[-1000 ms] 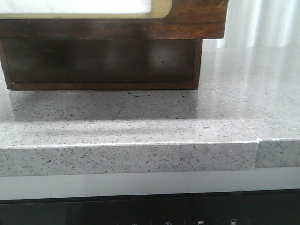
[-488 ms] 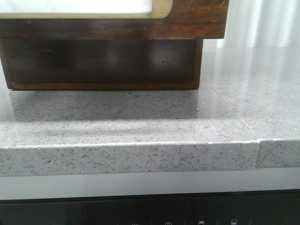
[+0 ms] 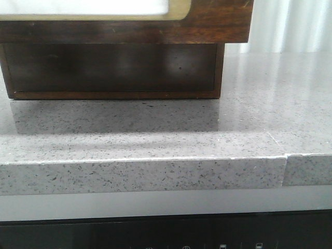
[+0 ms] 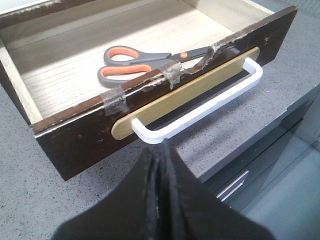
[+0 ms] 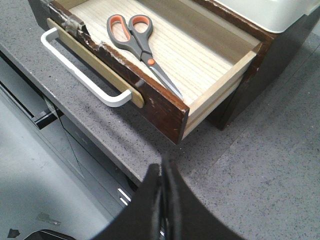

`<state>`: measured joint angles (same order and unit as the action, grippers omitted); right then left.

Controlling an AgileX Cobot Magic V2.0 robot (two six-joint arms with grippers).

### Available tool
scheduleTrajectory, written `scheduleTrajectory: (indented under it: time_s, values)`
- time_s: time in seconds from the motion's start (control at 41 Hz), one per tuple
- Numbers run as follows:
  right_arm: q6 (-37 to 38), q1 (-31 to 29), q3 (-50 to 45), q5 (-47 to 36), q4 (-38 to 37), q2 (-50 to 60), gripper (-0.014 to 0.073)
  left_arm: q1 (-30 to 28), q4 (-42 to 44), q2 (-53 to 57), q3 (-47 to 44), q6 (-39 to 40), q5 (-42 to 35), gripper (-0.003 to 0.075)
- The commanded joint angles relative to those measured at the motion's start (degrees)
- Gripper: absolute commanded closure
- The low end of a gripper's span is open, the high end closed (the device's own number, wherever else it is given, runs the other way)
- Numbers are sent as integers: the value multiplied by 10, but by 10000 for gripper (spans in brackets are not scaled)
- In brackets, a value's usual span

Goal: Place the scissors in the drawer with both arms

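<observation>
The drawer (image 4: 75,142) stands pulled out over the counter, and its dark scratched face carries a tan plate and a white bar handle (image 4: 200,107). The scissors (image 4: 145,62) lie flat on its pale wooden floor, grey handles with orange loops, blades towards the front wall. My left gripper (image 4: 159,150) is shut and empty, with its tips just short of the handle's end. The right wrist view shows the same scissors (image 5: 140,42) in the drawer (image 5: 220,92). My right gripper (image 5: 164,167) is shut and empty above the counter, near the drawer's corner. The front view shows neither arm.
In the front view the drawer face (image 3: 218,21) overhangs the wooden cabinet (image 3: 114,67), which stands on the speckled grey countertop (image 3: 155,174). A white bin (image 5: 270,12) sits on top of the cabinet. Grey kitchen drawer fronts (image 5: 75,145) lie below the counter edge.
The drawer face in the front view has not moved. Nothing differs.
</observation>
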<state>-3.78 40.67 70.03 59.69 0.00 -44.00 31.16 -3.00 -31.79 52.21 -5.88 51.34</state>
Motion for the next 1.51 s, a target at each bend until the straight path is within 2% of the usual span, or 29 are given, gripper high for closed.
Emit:
scheduleTrajectory:
  time_s: [0.0, 0.195, 0.366, 0.683, 0.854, 1.098, 1.171, 1.488]
  values:
    - [1, -1, 12, -41, -7, 1, 710, 4, -4, -4, 18, 5, -47, 741]
    - [1, -1, 12, -40, -7, 1, 710, -1, -4, -4, 16, 5, -48, 741]
    - [1, -1, 12, -35, -7, 1, 710, -73, 3, 32, -33, 4, -74, 741]
    - [1, -1, 12, -34, -7, 1, 710, -230, 25, 194, -275, 2, -326, 741]
    - [1, -1, 12, -34, -7, 1, 710, -278, 24, 275, -409, 2, -427, 741]
    - [1, -1, 12, -33, -7, 1, 710, -305, 2, 330, -540, 2, -533, 741]
    - [1, -1, 12, -33, -7, 1, 710, -306, -6, 331, -536, 2, -506, 741]
    - [1, -1, 12, -31, -7, -1, 710, -305, -6, 331, -539, 2, -539, 741]
